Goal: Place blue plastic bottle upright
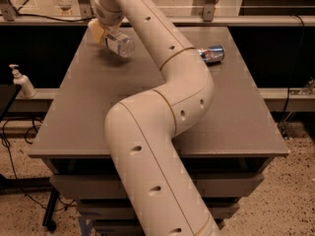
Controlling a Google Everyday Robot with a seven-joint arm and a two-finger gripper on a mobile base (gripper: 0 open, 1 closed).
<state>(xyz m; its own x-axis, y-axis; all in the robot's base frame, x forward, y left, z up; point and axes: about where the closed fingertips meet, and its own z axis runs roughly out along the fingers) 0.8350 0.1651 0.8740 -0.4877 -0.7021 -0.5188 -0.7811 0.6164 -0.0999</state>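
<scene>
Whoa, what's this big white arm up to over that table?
A robot's cream-coloured arm reaches across the grey table to its far left corner. There its gripper is closed on a clear plastic water bottle, which is tilted rather than upright and seems just off the surface. A blue-and-silver drink can lies on its side near the far right edge, untouched. A small white pump bottle stands on a ledge to the left.
</scene>
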